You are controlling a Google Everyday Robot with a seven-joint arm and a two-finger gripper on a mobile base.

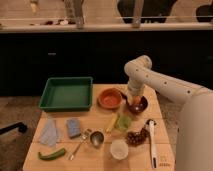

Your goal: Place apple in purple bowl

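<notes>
The purple bowl (142, 105) sits on the wooden table, just right of the orange bowl (110, 98). My gripper (134, 98) hangs straight down from the white arm, right over the purple bowl's left half. A small orange-red spot, the apple (136, 102), shows at the gripper's tip. I cannot tell whether the apple rests on the bowl's bottom or is still held.
A green tray (67, 93) stands at the back left. In front lie a small green cup (124, 122), dark red grapes (135, 137), a white cup (119, 148), a spoon (92, 138), a blue sponge (73, 127), a cloth (50, 132), a green pepper (52, 154) and a white brush (151, 140).
</notes>
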